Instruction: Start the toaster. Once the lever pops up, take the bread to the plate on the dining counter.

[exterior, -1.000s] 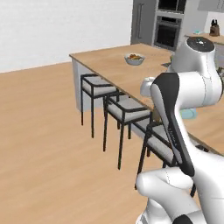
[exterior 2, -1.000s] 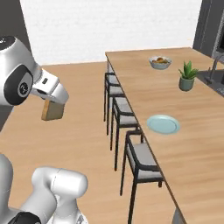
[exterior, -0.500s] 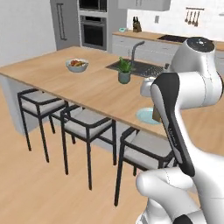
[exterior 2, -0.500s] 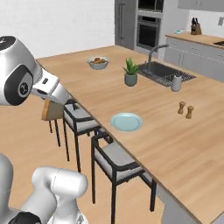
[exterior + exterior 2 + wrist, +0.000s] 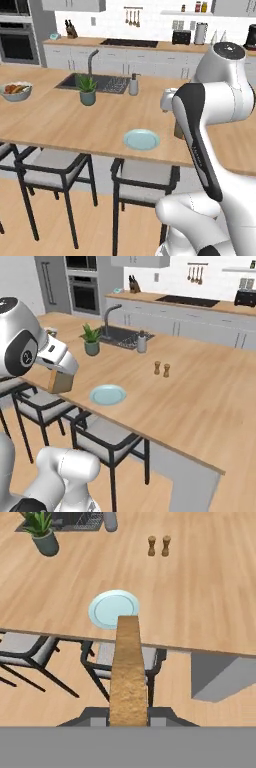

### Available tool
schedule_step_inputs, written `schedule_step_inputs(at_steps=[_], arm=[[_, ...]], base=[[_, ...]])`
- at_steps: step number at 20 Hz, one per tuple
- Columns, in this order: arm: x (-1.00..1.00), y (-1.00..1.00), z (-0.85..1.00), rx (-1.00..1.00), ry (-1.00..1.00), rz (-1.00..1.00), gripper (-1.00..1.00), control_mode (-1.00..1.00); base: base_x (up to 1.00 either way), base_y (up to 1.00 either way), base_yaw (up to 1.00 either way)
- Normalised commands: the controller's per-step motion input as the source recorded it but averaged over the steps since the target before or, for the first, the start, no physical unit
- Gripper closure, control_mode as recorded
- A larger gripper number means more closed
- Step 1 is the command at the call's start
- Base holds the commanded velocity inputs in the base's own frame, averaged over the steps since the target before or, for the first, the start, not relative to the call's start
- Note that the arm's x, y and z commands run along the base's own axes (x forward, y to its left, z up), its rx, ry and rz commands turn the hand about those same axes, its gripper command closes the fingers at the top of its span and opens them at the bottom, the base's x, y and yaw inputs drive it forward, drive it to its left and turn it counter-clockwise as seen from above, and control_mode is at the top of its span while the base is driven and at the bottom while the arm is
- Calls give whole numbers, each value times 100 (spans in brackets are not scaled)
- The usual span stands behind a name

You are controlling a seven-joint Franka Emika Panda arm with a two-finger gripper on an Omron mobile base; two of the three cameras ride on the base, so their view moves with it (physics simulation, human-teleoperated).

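Ahead of and below the gripper (image 5: 128, 714), which is clamped on the bread (image 5: 128, 667), the plate (image 5: 114, 609) lies near the dining counter (image 5: 210, 597) edge; the slice should be carried over the plate's centre and lowered before release.

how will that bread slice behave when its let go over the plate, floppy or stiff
Probably stiff: the bread juts straight out from the shut gripper without sagging. It looks thick but light, so it may land on edge and tip flat. The plate looks flat and smooth, so the slice could slide.
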Motion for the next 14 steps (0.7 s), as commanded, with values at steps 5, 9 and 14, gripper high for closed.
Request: schedule_step_inputs(at_steps=[5,9,14], arm=[[0,0,0,0,0,0,100,100],[0,0,0,0,0,0,100,100],[0,0,0,0,0,0,100,100]], base=[[3,57,-60],[22,53,-40],[54,48,-32]])
